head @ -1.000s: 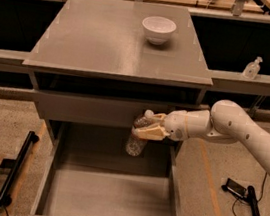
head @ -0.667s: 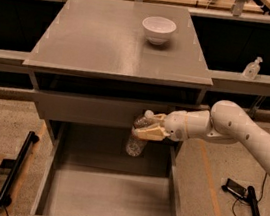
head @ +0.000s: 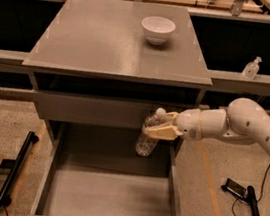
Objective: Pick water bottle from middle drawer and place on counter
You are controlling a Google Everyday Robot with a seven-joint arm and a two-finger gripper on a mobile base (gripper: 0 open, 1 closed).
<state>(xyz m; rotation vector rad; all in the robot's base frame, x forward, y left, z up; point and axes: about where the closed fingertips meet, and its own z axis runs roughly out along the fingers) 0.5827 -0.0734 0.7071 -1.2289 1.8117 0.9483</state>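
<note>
The water bottle (head: pixel 145 141), clear plastic with a ribbed body, hangs upright in my gripper (head: pixel 160 125), which is shut on its upper part. The cap shows above the fingers. The white arm reaches in from the right. The bottle is held above the back right of the open middle drawer (head: pixel 107 194), in front of the closed drawer front above it. The drawer's grey floor is bare. The counter (head: pixel 104 40) lies above and behind, a flat grey slab with a white bowl (head: pixel 158 29) right of its middle.
A small pump-dispenser bottle (head: pixel 251 68) stands on the ledge at the right. A black bar (head: pixel 16 168) lies on the floor left of the drawer. Cables and a black device (head: pixel 236 188) lie on the floor at the right. Tan wooden tabletops run along the back.
The gripper and the bottle have moved slightly up and to the right above the drawer's back right.
</note>
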